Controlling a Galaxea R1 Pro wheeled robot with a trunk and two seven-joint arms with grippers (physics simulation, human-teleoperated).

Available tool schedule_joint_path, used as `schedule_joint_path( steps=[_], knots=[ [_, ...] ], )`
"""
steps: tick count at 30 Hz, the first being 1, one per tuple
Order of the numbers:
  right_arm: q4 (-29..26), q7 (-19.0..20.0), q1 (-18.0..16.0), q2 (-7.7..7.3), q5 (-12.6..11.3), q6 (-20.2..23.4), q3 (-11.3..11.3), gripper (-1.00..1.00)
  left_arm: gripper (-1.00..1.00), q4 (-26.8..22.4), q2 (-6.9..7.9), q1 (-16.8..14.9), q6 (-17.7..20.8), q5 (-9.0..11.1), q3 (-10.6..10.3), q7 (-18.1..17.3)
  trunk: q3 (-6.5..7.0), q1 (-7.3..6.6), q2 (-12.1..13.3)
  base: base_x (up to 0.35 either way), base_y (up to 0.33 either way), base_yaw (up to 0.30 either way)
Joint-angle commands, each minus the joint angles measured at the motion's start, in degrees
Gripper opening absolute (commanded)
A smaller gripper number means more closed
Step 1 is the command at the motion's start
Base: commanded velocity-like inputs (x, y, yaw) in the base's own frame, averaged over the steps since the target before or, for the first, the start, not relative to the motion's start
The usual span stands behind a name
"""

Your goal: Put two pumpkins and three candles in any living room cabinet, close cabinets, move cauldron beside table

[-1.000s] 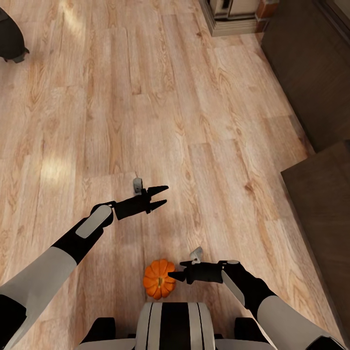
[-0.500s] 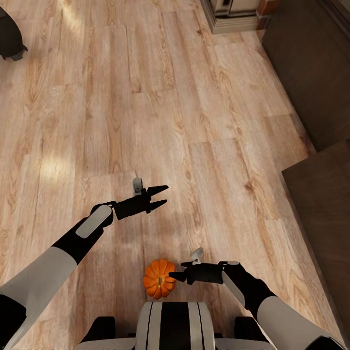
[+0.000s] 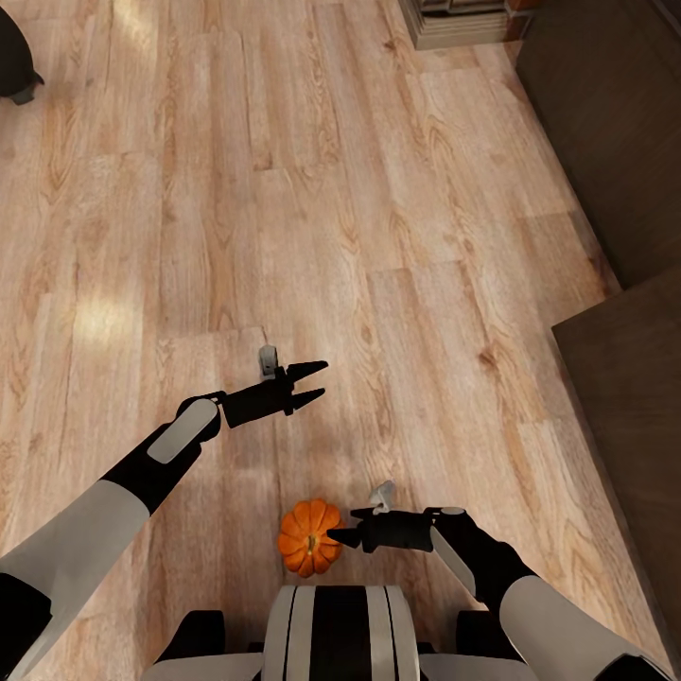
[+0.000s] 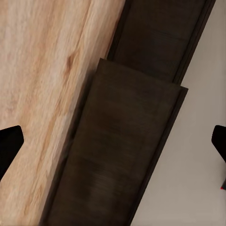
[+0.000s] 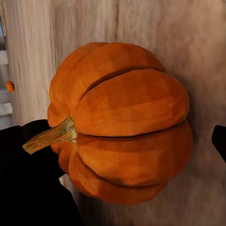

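Early going: one pumpkin in our reach, nothing stowed that we can see.

At the far left edge the cauldron (image 3: 14,61) sits on the wood floor (image 3: 378,236), with no table in view. Our left gripper (image 3: 317,381) reaches forward over bare boards, jaws apart and empty. The pumpkin (image 3: 307,538) rests on the floor just before our base, and our right gripper (image 3: 336,538) points at it from beside, fingers spread around it, not clamped. The cabinet (image 3: 605,123) stands along the right.
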Motion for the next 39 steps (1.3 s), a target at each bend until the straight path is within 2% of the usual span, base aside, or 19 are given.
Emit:
schedule_joint_path(
  steps=[1, 6, 10, 13, 17, 21, 33, 37, 39],
  knots=[
    [0.0, 0.0, 0.0, 0.03, 0.0, 0.0, 0.0, 1.0, 1.0, 0.0, 0.0, 0.0, 0.0, 0.0, 0.0, 0.0, 0.0, 0.0, 0.0, 0.0, 0.0, 0.0],
    [-0.1, -0.8, 0.0, 0.2, 0.0, 0.1, 0.0, 1.0, 1.0, 0.0, 0.0, 0.0, 0.0, 0.0, 0.0, 0.0, 0.01, 0.0, 0.0, 0.0, 0.0, 0.054],
    [-0.2, -4.5, 0.0, 0.5, 0.0, 0.2, 0.1, 1.0, 1.0, 0.0, 0.0, 0.0, 0.0, 0.0, 0.0, 0.0, 0.01, 0.0, 0.0, 0.0, 0.0, 0.22],
    [-0.2, -5.5, 0.0, 0.53, 0.0, 0.1, 0.1, 1.0, 1.0, 0.0, 0.0, 0.0, 0.0, 0.0, 0.0, 0.0, 0.01, 0.0, 0.0, 0.0, 0.0, 0.201],
    [-0.2, -5.3, 0.0, 0.52, 0.0, 0.1, 0.0, 1.0, 1.0, 0.0, 0.0, 0.0, 0.0, 0.0, 0.0, 0.0, 0.01, 0.0, 0.0, 0.0, 0.0, 0.037],
    [-0.2, -5.0, 0.0, 0.51, -0.1, 0.1, 0.1, 1.0, 1.0, 0.0, -0.07, 0.0, 0.0, 0.0, 0.0, 0.0, -0.88, 0.1, -0.1, 0.0, 0.0, 0.004],
    [-0.2, -2.5, 0.0, 0.52, -0.1, 0.1, 0.2, 1.0, 1.0, 0.0, -0.09, 0.0, 0.0, 0.2, 0.0, 0.0, -0.88, 0.1, -0.1, 0.0, 0.0, 0.0],
    [-0.2, -2.4, 0.0, 0.52, 0.0, 0.1, 0.3, 1.0, 1.0, 0.0, -0.09, 0.0, 0.0, 0.1, 0.0, 0.0, -1.76, 0.21, -0.1, 0.0, 0.0, 0.0],
    [-0.2, -2.4, 0.0, 0.52, 0.0, 0.0, 0.3, 1.0, 1.0, 0.0, -0.09, 0.0, 0.0, 0.1, 0.0, 0.0, -1.76, 0.21, -0.1, 0.0, 0.0, 0.0]
  ],
)
